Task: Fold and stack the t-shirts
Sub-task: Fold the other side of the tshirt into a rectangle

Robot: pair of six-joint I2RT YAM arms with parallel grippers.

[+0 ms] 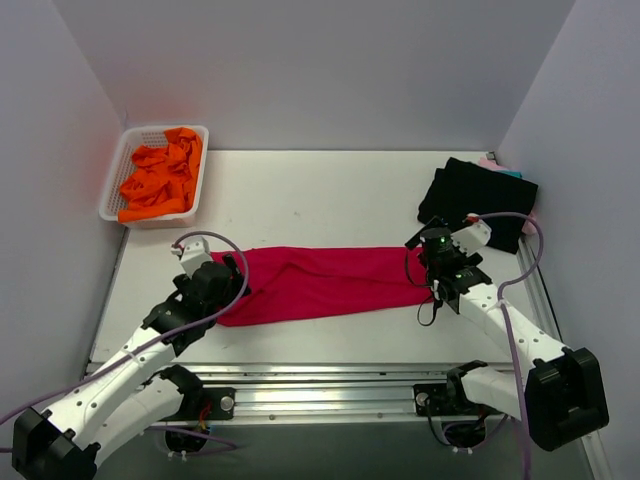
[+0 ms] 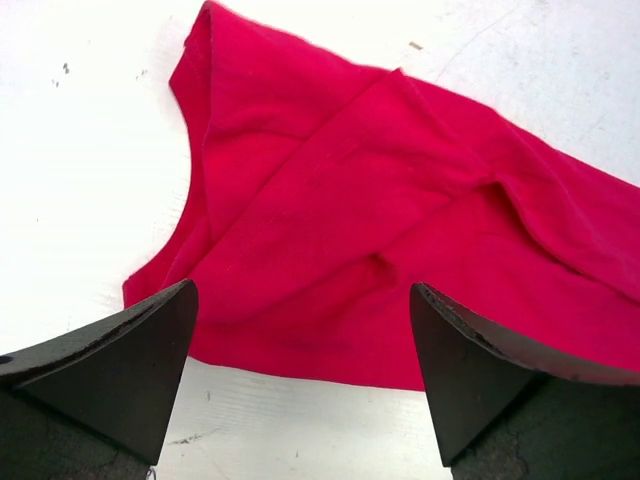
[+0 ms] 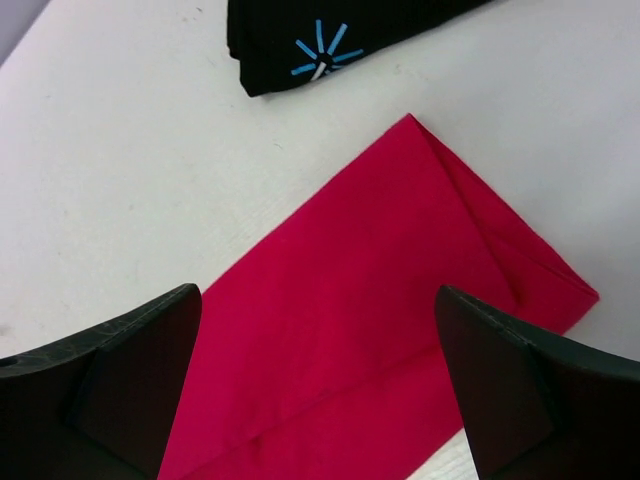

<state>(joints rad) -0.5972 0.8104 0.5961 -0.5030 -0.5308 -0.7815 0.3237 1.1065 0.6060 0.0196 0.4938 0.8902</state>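
The crimson-red t-shirt lies flat across the middle of the white table, folded into a long narrow band running left to right. It is soft matte knit, with shallow creases and an overlapping flap at its left end, where one edge curves inward, while its right end comes to a neat layered corner. Well apart at the far right lies a folded black t-shirt bearing a small blue starburst mark, with slivers of pink cloth and teal cloth showing behind it. A white mesh basket of crumpled orange cloth sits at the far left corner. The left arm slants in from the near left, its pincer wide and empty over the shirt's left end; the right arm angles in from the near right, its pincer equally wide and empty above the right end
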